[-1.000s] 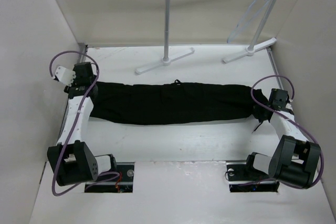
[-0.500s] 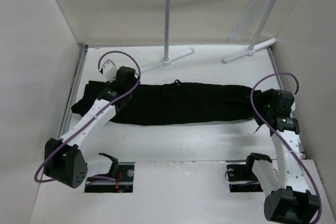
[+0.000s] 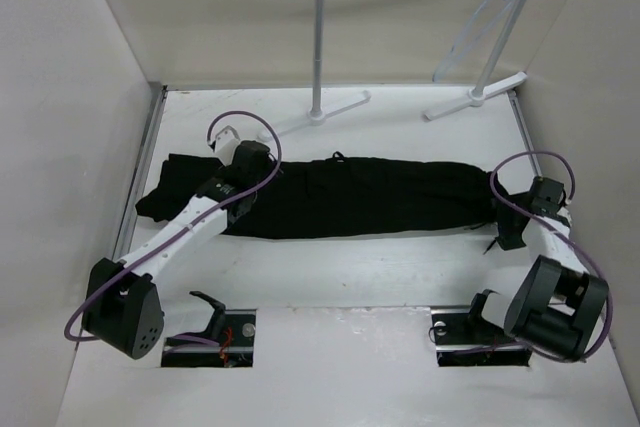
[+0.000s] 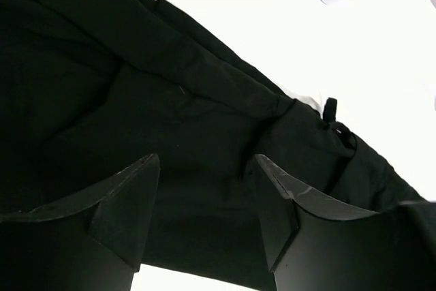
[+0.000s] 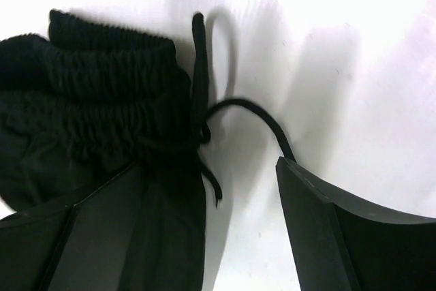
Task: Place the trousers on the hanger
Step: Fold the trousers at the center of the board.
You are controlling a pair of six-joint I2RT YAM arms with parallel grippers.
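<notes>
Black trousers (image 3: 350, 197) lie stretched across the white table (image 3: 400, 272), with the legs to the left and the gathered waistband (image 5: 102, 80) to the right. The left gripper (image 4: 204, 161) stands over the leg part, jaws partly apart with nothing between them. The right gripper (image 5: 210, 165) sits at the waist end, jaws wide, the drawstring (image 5: 252, 110) loose between them. The pale hanger (image 3: 472, 37) hangs on the white rack (image 3: 320, 47), well apart from the trousers.
</notes>
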